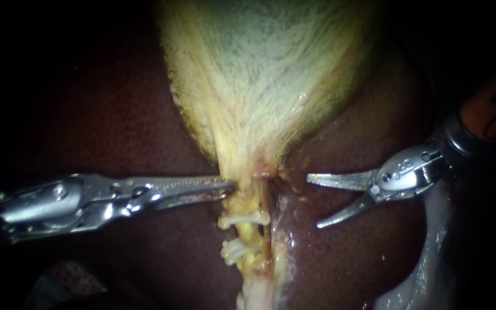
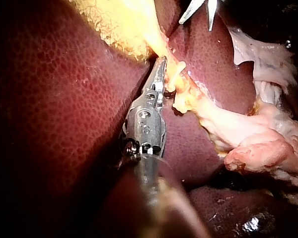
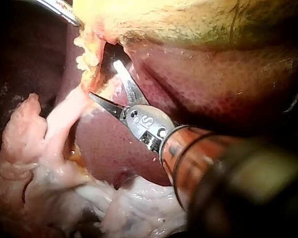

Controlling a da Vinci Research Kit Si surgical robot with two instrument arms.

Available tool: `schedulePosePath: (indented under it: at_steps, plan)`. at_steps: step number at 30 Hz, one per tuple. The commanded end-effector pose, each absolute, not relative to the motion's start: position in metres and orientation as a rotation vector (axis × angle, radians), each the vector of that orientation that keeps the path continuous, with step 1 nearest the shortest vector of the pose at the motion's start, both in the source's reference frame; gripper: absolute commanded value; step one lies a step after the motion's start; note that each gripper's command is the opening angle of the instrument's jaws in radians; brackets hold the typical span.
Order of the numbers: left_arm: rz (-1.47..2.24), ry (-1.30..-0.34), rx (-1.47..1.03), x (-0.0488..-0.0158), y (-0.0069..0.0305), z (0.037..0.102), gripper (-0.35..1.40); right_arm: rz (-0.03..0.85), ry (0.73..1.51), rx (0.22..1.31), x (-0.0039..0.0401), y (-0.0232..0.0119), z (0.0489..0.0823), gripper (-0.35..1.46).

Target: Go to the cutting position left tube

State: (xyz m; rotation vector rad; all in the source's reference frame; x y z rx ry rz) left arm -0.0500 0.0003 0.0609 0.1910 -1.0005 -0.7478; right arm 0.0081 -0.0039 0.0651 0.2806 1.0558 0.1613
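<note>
The pale yellow-green gallbladder (image 1: 265, 80) narrows to a neck, below which two tubes run down. The left tube (image 1: 250, 232) is yellowish and carries two white clips (image 1: 245, 219), one above the other. A thin reddish right tube (image 1: 265, 201) lies beside it. My left instrument (image 1: 228, 186) comes in flat from the left, its jaws shut on the neck's left edge; it shows in the left wrist view too (image 2: 161, 69). My right instrument (image 1: 316, 202) has two curved blades standing open, right of both tubes and apart from them. In its wrist view the blades (image 3: 104, 79) point at the clipped tube (image 3: 87, 59).
Dark red liver (image 1: 116, 115) lies all around the gallbladder and tubes. Pale wet tissue (image 1: 426, 258) runs down under the right instrument's shaft. Loose pink-white tissue (image 2: 268, 144) lies past the lower end of the tubes.
</note>
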Motion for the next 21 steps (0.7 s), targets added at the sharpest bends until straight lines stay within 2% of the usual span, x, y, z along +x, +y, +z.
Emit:
schedulePosePath:
  at_steps: [1, 6, 12, 21]
  plan:
    - [-0.747, -1.001, 0.192, -0.0498, 0.0003, 0.0608, -0.35, 0.157, 1.06, 0.288, 0.0081, -0.0041, 0.0652, 1.43]
    - [-0.746, -1.003, 0.202, -0.0483, 0.0008, 0.0597, -0.35, 0.165, 1.08, 0.344, 0.0093, -0.006, 0.0656, 1.43]
    - [-0.762, -0.99, 0.189, -0.046, 0.0019, 0.0582, -0.35, 0.163, 1.1, 0.417, 0.0132, -0.0093, 0.0674, 1.43]
    - [-0.766, -0.989, 0.184, -0.0451, 0.0017, 0.0575, -0.35, 0.17, 1.103, 0.489, 0.0176, -0.0128, 0.0703, 1.43]
